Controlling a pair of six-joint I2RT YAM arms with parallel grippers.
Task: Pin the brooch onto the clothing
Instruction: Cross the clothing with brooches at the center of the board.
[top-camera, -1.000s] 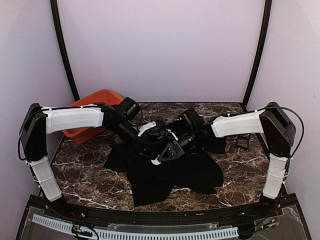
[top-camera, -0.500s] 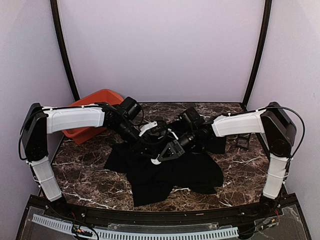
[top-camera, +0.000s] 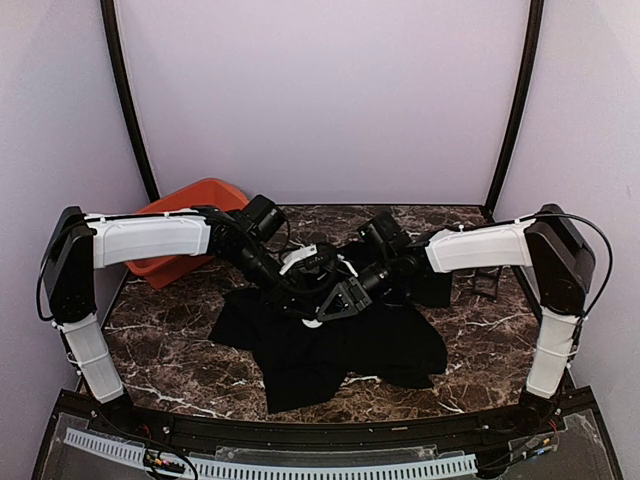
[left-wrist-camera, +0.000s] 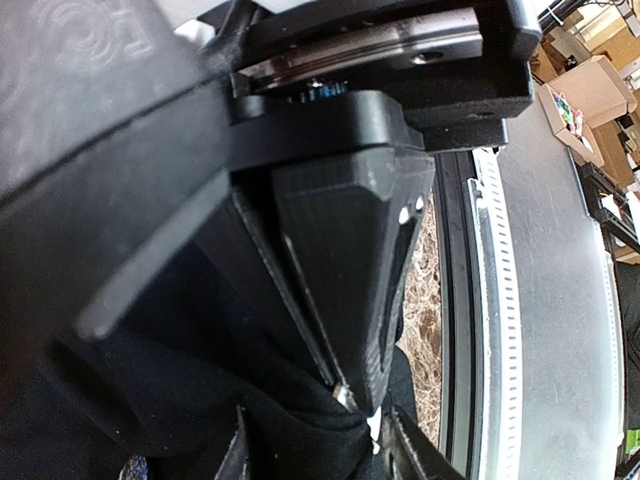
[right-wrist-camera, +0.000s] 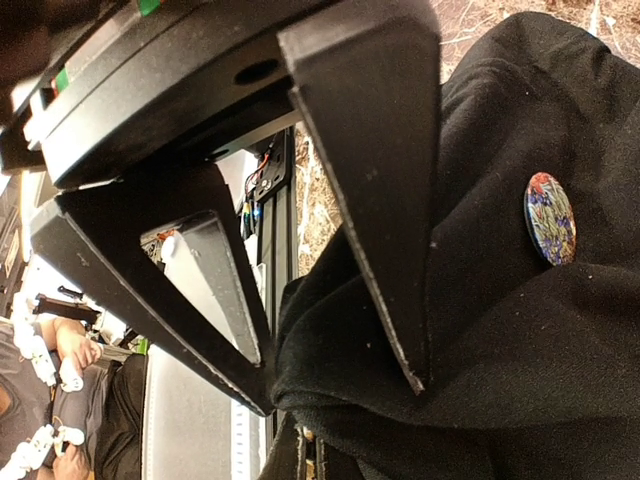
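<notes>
Left arm (top-camera: 150, 238) comes in from the left of the T-shirt (top-camera: 380, 345), white forearm near level, wrist dipped over the shirt's upper middle. Right arm (top-camera: 475, 247) mirrors it from the shirt's right side, wrist angled down to the same spot. The two pincers meet nose to nose over the shirt, nearly touching.

Left pincer (right-wrist-camera: 340, 392): fingers apart, a bunched ridge of shirt between the tips. Right pincer (left-wrist-camera: 347, 393): fingers together, clamped on a pinch of black shirt cloth that stands up in a peak.

Brooch (right-wrist-camera: 550, 218): small round disc with a mottled blue-yellow-red face. It sits on the shirt cloth near the left pincer's outer finger, clear of both pincers; pinned or just lying, can't tell.

The shirt lies crumpled across the middle of the marble desk (top-camera: 170, 350). Orange-red tub (top-camera: 200, 195) sits behind the shirt's left side, partly hidden by the left arm. Small black object (top-camera: 487, 283) just off the shirt's right edge, beside the right arm. From the top view the pincer bodies hide the brooch.
</notes>
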